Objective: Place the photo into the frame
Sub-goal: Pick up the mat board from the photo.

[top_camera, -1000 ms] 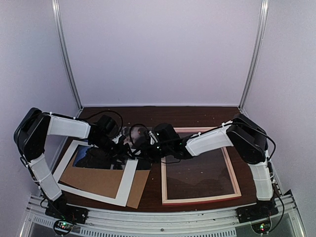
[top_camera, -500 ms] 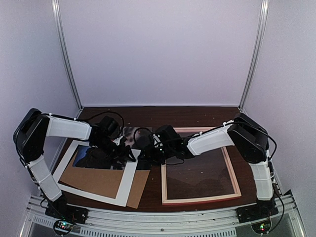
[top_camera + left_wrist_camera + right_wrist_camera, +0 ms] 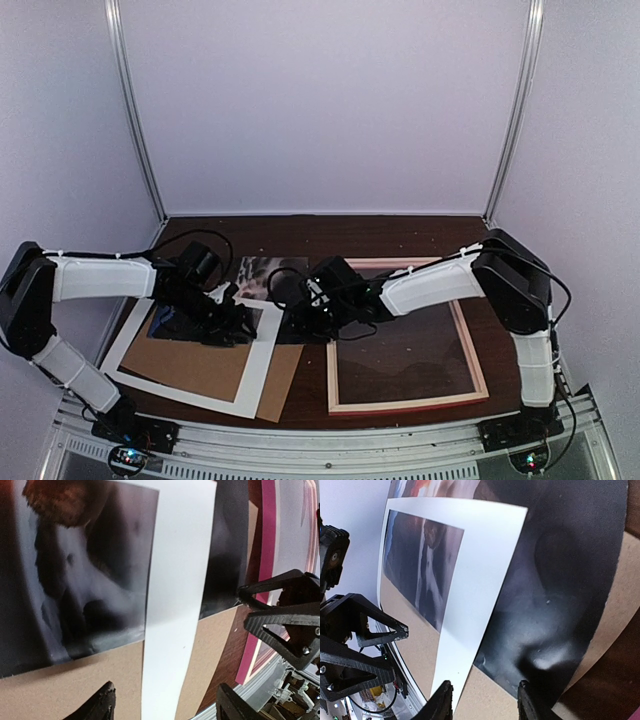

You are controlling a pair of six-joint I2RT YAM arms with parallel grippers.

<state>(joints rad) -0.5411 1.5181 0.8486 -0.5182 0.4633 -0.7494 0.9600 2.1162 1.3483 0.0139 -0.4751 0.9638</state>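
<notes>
No legible text or labels

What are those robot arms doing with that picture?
Two arms are working over a stack on the left: a dark photo on brown cardboard, with a white mat on top. The left claw and right claw hover open just above it, holding nothing. The pink frame lies beside it on the right, and the photo isn't in it yet.
</notes>
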